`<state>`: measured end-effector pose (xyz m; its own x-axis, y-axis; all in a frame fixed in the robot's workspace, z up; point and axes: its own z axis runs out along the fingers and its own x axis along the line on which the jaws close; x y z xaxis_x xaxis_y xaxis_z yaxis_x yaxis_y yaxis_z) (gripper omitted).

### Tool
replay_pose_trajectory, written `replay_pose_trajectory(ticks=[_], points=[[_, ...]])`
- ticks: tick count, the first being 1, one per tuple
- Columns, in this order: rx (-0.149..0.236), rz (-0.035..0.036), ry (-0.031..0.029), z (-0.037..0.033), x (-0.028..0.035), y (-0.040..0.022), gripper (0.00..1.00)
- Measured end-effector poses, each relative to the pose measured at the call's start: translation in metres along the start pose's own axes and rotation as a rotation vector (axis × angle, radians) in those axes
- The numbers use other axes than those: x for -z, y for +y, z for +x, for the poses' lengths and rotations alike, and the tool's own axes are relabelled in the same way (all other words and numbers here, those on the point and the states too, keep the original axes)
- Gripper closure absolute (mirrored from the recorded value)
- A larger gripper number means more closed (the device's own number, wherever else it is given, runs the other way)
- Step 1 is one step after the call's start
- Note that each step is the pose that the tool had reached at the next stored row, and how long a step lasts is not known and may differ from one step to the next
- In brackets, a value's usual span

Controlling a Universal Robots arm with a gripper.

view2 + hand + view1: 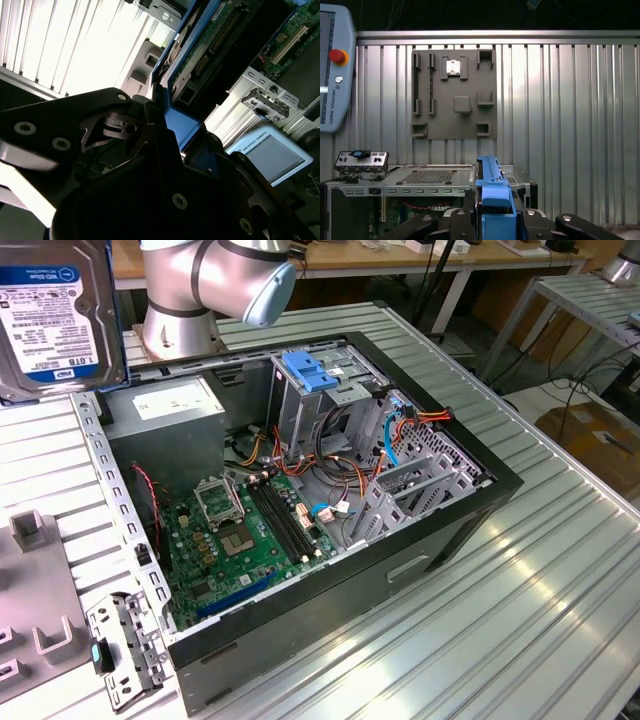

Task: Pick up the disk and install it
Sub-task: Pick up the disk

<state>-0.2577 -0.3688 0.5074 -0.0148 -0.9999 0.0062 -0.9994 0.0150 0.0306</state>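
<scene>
The disk (55,315) hangs in the air at the exterior view's upper left, label face toward that camera, off to the left of the open computer case (480,490). In the first wrist view its blue rail (492,200) stands edge-on between the dark fingers of my gripper (492,222). The second wrist view shows the disk's circuit-board underside (210,45) and blue rail (182,125) running out from my gripper (170,132), which is shut on the disk.
Inside the case stand an upright metal drive cage with a blue latch (310,370), a grey box with a white sticker (165,405) and the green motherboard (240,540). A grey fixture plate (454,95), a teach pendant (332,65) and a small metal bracket (125,650) lie on the ribbed table.
</scene>
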Motion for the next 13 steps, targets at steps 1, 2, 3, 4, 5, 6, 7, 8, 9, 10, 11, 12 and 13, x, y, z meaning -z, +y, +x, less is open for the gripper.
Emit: replay_pose_trajectory(ticks=[1, 2, 3, 4, 5, 6, 7, 8, 9, 10, 11, 12, 13], points=[[0.000, 0.0000, -0.0001, 0.0000, 0.0001, -0.0057, 0.63], [0.000, 0.0001, 0.0000, -0.0001, 0.0002, -0.0085, 0.63], [0.000, 0.0001, -0.0001, -0.0002, 0.0002, -0.0130, 0.63], [0.000, 0.0001, -0.0001, -0.0002, 0.0003, -0.0176, 0.63], [0.000, 0.0000, 0.0000, -0.0003, 0.0005, -0.0199, 0.63], [0.000, 0.0000, -0.0001, -0.0003, 0.0004, -0.0211, 0.63], [0.000, 0.0001, -0.0001, -0.0003, 0.0005, -0.0229, 0.63], [0.000, 0.0001, -0.0001, -0.0004, 0.0005, -0.0242, 0.63], [0.000, 0.0001, -0.0001, -0.0003, 0.0005, -0.0248, 0.63], [0.000, 0.0001, -0.0002, -0.0003, 0.0005, -0.0248, 0.63], [0.000, 0.0000, -0.0001, -0.0004, 0.0006, -0.0250, 0.63], [0.000, 0.0000, -0.0001, -0.0004, 0.0006, -0.0251, 0.63], [0.000, 0.0001, -0.0001, -0.0004, 0.0006, -0.0251, 0.63]])
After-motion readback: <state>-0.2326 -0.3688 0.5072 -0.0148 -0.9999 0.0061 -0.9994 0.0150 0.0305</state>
